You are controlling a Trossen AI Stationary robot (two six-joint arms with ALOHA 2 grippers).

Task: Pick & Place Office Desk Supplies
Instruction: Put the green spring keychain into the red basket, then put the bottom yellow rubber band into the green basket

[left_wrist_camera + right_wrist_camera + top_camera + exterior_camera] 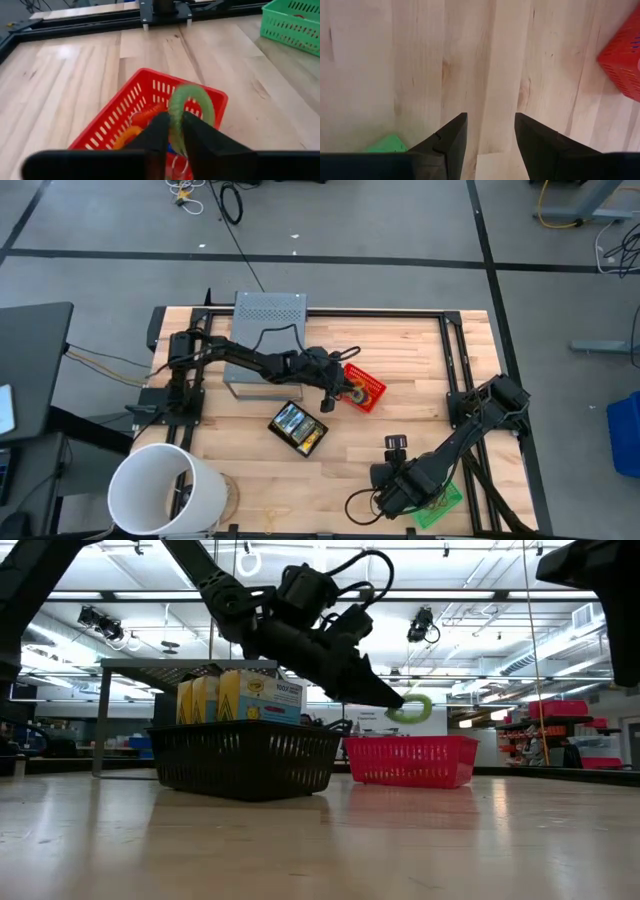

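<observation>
- The left gripper (pixel 171 135) is pinching a green rubber-band loop (pixel 192 102) between nearly closed fingers, hanging above the red basket (pixel 150 90).
- The right gripper (pixel 490 132) is hovering open and empty over the counter (pixel 395 65).
- The low and high views are showing the crayon boxes (pixel 240 695) standing in the black basket (pixel 245 755).

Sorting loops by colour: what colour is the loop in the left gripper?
Light green loop, clearest in the left wrist view.

Even, bright overhead light; ceiling strip lamps visible in the low view, the dark left arm (pixel 300 630) backlit against them. Pale glare patch on the light wooden tabletop (pixel 65 52) beyond the left gripper's fingers (pixel 155 135). Soft shadows only. Left wrist view: own fingers (pixel 447 142) blurred, out of focus. Near tabletop in the low view is soft.
</observation>
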